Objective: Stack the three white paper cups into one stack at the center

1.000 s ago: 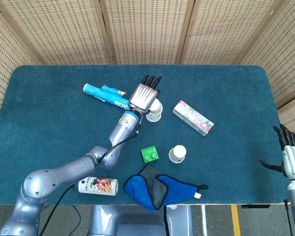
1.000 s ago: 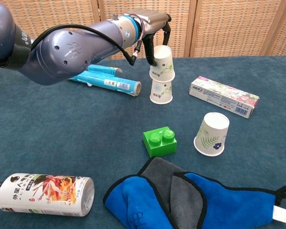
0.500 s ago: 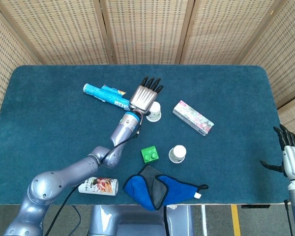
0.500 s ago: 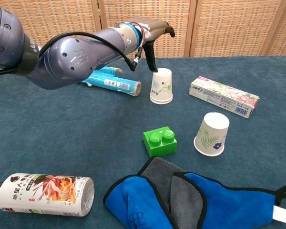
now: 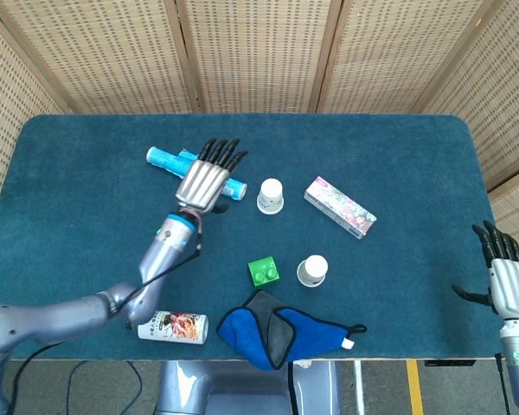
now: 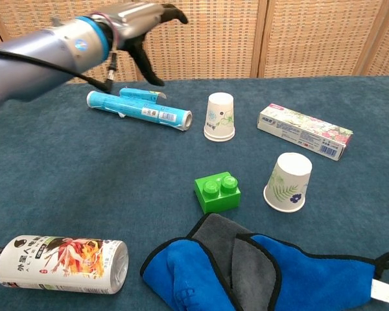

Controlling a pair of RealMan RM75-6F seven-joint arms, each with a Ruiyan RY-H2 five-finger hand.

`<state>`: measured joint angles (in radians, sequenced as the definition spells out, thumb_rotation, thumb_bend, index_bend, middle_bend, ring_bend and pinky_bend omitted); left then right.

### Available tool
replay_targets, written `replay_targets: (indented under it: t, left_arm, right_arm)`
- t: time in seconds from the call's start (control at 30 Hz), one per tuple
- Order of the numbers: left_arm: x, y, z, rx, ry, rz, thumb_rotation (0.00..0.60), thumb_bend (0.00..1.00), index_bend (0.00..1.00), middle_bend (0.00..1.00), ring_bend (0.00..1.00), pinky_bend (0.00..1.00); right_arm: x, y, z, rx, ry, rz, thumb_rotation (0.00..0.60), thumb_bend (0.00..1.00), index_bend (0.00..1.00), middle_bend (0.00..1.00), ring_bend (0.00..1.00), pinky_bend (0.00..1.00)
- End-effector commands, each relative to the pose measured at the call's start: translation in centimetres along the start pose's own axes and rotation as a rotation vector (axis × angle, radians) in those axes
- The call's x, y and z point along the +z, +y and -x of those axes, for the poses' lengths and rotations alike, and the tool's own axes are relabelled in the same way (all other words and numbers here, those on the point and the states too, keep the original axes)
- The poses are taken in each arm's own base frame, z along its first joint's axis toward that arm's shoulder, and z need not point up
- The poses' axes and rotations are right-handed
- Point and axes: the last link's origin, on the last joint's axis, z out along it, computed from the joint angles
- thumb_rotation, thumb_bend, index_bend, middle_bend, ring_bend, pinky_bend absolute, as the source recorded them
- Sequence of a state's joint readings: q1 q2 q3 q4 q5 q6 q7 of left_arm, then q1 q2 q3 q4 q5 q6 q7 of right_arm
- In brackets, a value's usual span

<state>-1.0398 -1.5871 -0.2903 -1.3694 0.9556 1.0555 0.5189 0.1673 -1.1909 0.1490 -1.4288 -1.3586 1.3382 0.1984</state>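
Note:
Two white paper cups stand nested upside down as one stack (image 5: 270, 195) (image 6: 220, 116) near the table's middle. A third white cup (image 5: 312, 270) (image 6: 288, 182), also upside down, stands apart to the front right. My left hand (image 5: 209, 177) (image 6: 137, 19) hovers open with fingers spread, above the blue tube and left of the stack, holding nothing. My right hand (image 5: 502, 275) hangs open off the table's right edge, far from the cups.
A blue tube (image 5: 195, 170) (image 6: 140, 109) lies left of the stack. A flowered box (image 5: 339, 207) (image 6: 304, 132) lies to its right. A green brick (image 5: 262, 271) (image 6: 217, 191), a blue and grey cloth (image 5: 281, 331) (image 6: 259, 269) and a lying bottle (image 5: 174, 327) (image 6: 58, 262) sit near the front.
My left hand set one cup down over the other, let go, and drew back to the left. The right hand has barely moved.

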Motion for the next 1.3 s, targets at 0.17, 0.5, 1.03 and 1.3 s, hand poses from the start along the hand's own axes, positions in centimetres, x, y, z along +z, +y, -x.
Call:
replay_targets:
  t: [0.17,0.5,1.03,1.3]
  left_arm:
    - [-11.5,-9.2,-3.1,0.009,0.056,-0.179,0.600,0.16,0.09,0.00,0.00,0.00]
    - [-23.0,-14.9,-1.7,0.033,0.031,-0.367,0.600,0.16,0.09,0.00,0.00,0.00]
    - [-30.4,-18.9,0.8,-0.079,0.087,-0.515,0.600,0.16,0.10,0.00,0.00,0.00]
    - [-30.4,-18.7,0.7,-0.100,0.081,-0.483,0.600,0.16,0.10,0.00,0.00,0.00]
  right_arm:
    - [-0.5,-1.1,0.2,-0.018,0.003,-0.036,0.600,0.05,0.06,0.00,0.00,0.00]
    - [-1.2,-2.2,0.5,-0.045,-0.010,-0.075,0.600,0.05,0.09,0.00,0.00,0.00]
    - [0.1,-14.5,3.3,-0.142,-0.147,-0.355,0.600,0.05,0.28,0.00,0.00,0.05]
    - [3.4,-20.4,6.7,-0.175,-0.260,-0.369,0.600,0.06,0.25,0.00,0.00,0.05]
